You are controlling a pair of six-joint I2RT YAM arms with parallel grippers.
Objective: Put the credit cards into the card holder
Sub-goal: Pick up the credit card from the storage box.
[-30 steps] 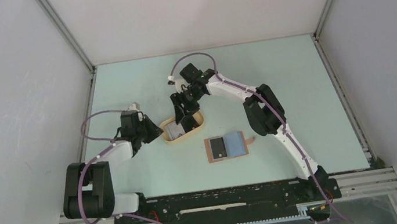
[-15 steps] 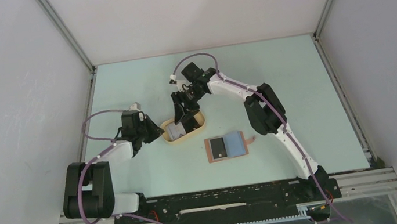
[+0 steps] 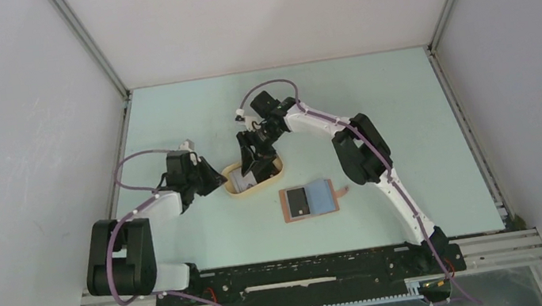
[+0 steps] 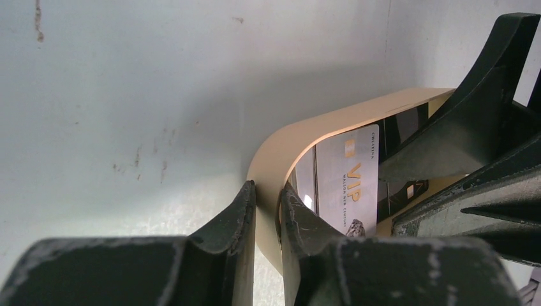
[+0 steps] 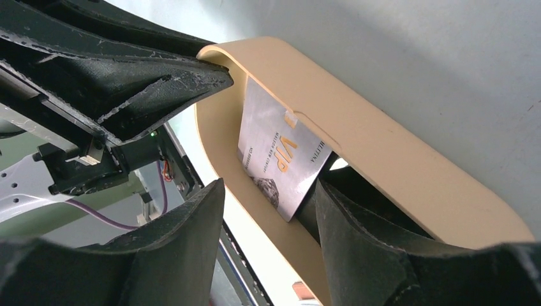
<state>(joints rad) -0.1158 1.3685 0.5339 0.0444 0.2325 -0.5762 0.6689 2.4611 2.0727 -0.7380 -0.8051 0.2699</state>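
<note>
Pale green bench (image 3: 407, 118) inside grey walls, and the right arm has just shifted a little sideways. Half a second ago its fingers stood about as high; they sit inside the tan tray (image 3: 235, 192).

Left fingers (image 3: 216, 181) have not budged. They are narrow, one inside and one outside, pinching the tray's wall at its 9 o'clock end and pinning it to the bench.

The right wrist view shows the right fingers spread wide, either side of a pale card (image 5: 281, 162) that leans tilted against the tray's wall. Whether either one touches it yet, I cannot tell. So the pick looks about to happen, not done.

The card holder (image 3: 309, 200) lies open and flat at 4 o'clock from the tray, near but apart, with something dark already on its left half.

Room is tight in the tray: wall on both long sides and the left arm's black fingers close by the card. Once lifted out, the way toward 4 o'clock is bare bench, and the enclosure walls stand well apart.
</note>
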